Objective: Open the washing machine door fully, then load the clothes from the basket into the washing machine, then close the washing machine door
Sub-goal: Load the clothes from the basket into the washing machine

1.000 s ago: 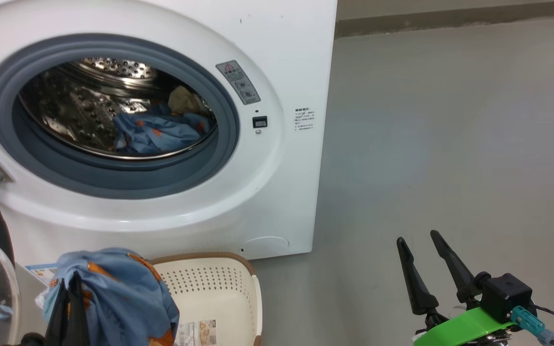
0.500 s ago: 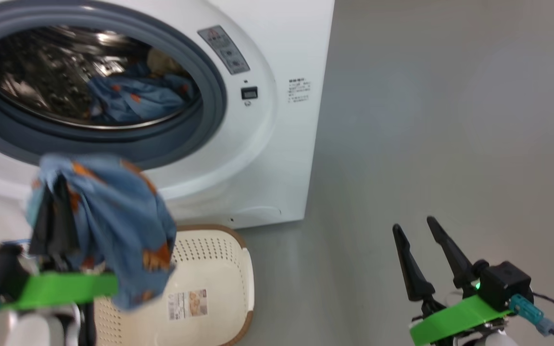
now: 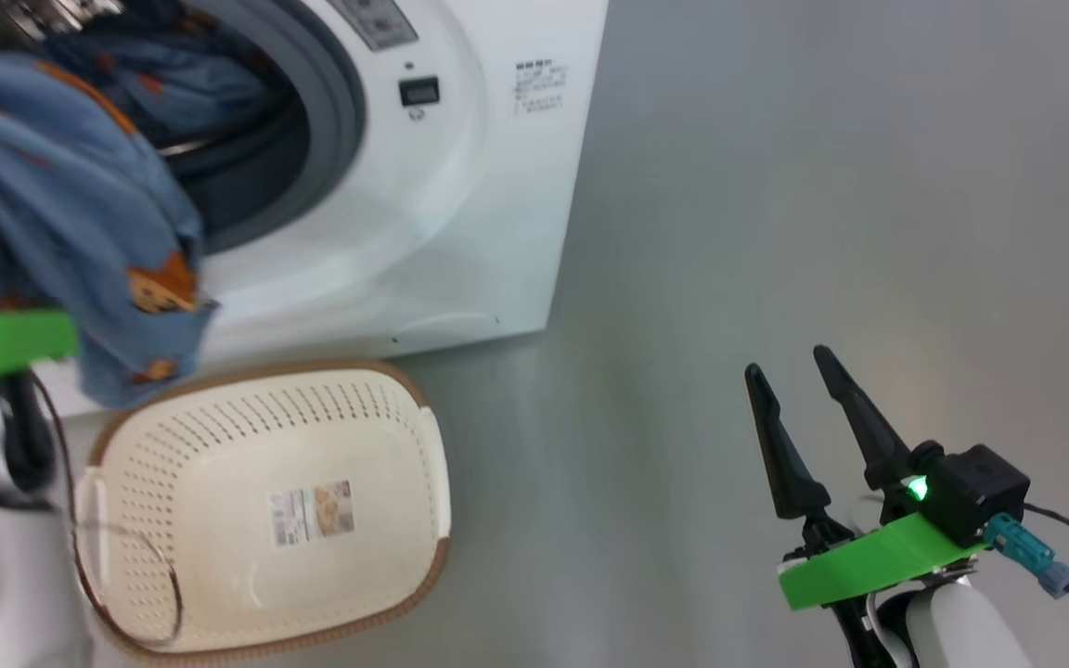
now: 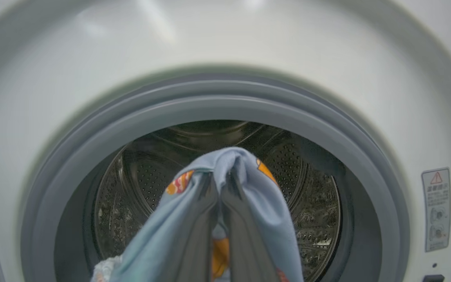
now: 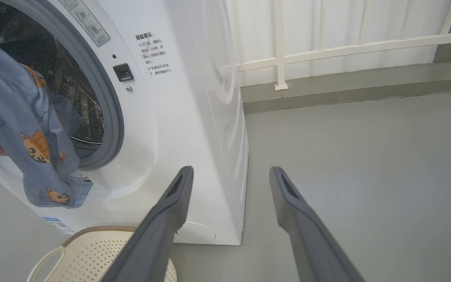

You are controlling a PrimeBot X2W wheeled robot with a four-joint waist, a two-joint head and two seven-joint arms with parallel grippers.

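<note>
Now the left claw [image 4: 220,179] is pinching a light blue cloth [image 4: 266,197] near the white washing machine [image 4: 225,47], and the right claw [image 3: 787,360] is hanging spread.

The white washing machine [image 3: 460,186] stands open, some light blue clothes [image 3: 191,79] with orange prints lying in its steel drum [image 4: 315,203], another such garment [image 3: 43,204] hanging raised before the grey gasket [image 4: 217,105], and the cream perforated basket [image 3: 219,422] standing just in front on the floor.
</note>
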